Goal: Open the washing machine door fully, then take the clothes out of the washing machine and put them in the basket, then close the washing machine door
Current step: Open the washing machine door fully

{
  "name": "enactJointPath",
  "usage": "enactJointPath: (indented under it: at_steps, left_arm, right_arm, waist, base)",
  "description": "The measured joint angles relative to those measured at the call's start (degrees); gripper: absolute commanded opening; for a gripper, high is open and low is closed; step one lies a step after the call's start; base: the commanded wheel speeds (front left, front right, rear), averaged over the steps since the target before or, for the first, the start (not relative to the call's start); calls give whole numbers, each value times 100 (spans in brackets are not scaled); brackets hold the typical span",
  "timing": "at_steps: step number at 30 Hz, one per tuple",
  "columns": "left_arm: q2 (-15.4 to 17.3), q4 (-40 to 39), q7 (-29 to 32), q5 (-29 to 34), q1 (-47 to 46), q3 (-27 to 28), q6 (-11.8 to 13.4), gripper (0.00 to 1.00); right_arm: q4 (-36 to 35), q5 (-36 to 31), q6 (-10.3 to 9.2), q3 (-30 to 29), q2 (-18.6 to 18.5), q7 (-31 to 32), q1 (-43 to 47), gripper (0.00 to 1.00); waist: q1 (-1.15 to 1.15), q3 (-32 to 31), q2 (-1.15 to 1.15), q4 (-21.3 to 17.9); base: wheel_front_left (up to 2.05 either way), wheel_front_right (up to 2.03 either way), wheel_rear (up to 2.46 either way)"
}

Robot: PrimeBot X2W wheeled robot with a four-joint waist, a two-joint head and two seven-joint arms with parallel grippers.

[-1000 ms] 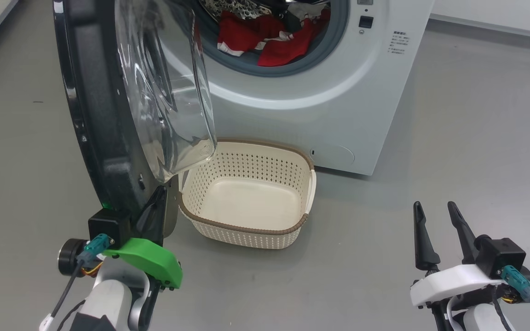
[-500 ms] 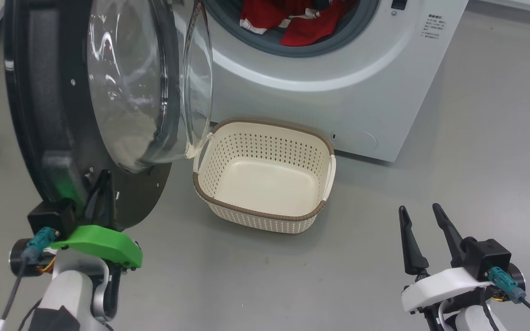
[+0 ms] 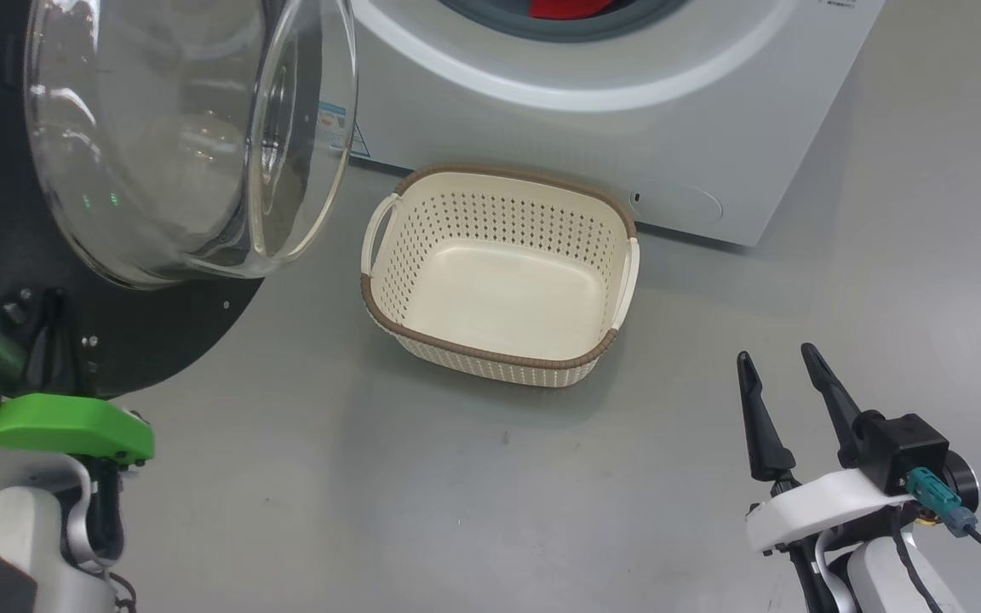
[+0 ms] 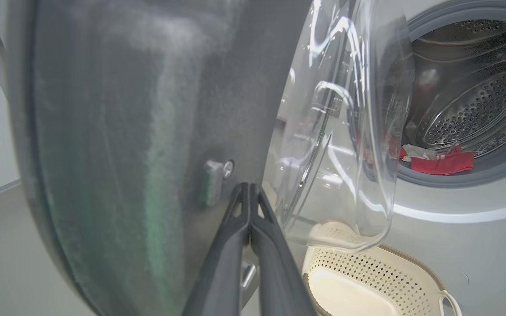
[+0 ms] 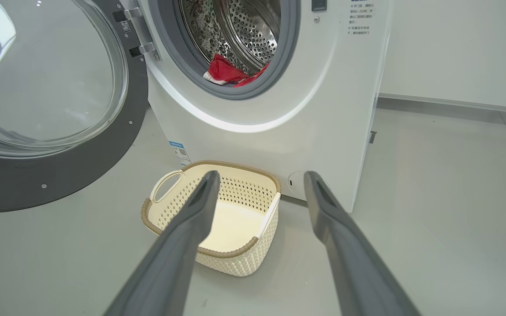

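Door-opening looks about done: the washing machine door (image 3: 158, 340) stands wide beside the closed, empty left hand (image 4: 249, 188), while the clothes (image 5: 226, 72) lie inside the washing machine (image 3: 712, 128), the basket (image 3: 490, 349) sits empty before it, and the right hand (image 3: 776, 352) hangs open.

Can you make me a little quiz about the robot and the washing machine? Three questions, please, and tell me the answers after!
1. True or false: the basket has nothing in it.
2. Where are the red clothes? A: in the basket. B: inside the washing machine. C: half in each.
3. Which one has its two fingers pressed together, the left gripper or the right gripper?

Key: 1 true; 2 B; 3 left.
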Motion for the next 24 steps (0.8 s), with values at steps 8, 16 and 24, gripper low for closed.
enactJointPath:
  at_steps: [8,16,24]
  left_arm:
    - [337,41,-4,-166,-158,388,48,0]
    - [511,102,4,-336,-411,566,-8,0]
    - [598,221,4,-542,-616,757,-59,0]
  right_arm:
    - [-47,-65,18,82,-56,69,-119,100]
    - [-169,-77,41,126,-147,127,-266,100]
    - [-227,-126,41,80,-292,151,-331,100]
  waist:
    - [0,335,0,-49]
    - [0,705,0,-116]
    - [0,1004,0,-142]
  base:
    - [0,0,0]
    - [0,0,0]
    - [0,0,0]
